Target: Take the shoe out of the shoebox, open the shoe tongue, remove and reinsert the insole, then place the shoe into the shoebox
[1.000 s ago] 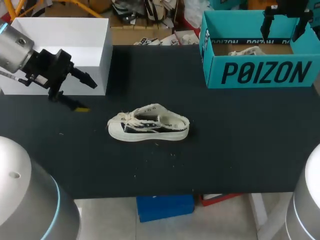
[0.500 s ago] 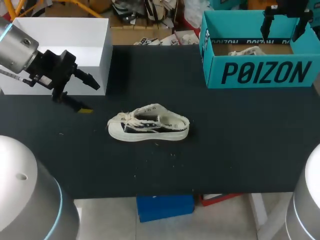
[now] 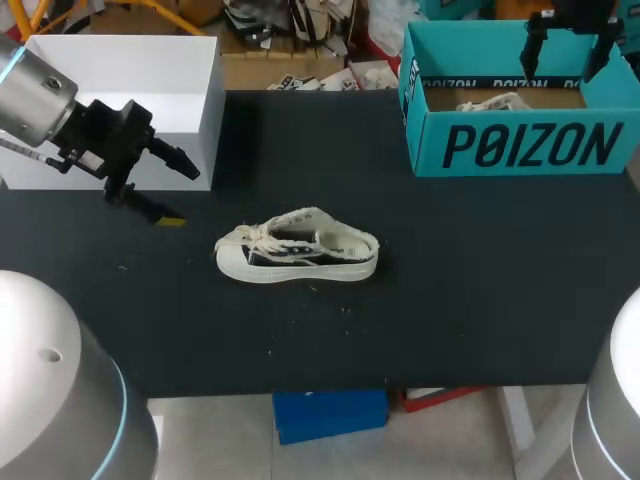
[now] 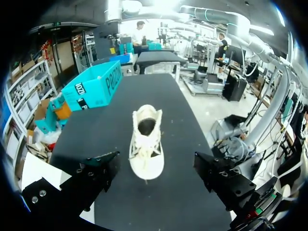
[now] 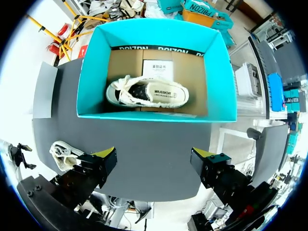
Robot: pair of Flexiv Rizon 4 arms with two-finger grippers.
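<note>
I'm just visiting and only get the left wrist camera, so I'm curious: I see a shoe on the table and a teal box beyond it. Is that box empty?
Observer: No. The right wrist camera looks straight down into the box, and a second shoe sits inside it upright.
Operator: So where is the other arm?
Observer: The right gripper hangs above the box with its fingers open, holding nothing.

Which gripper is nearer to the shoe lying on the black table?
Left. The left gripper hangs open off the toe end of the shoe; the right gripper hangs open above the teal shoebox, far beyond its heel.
</note>
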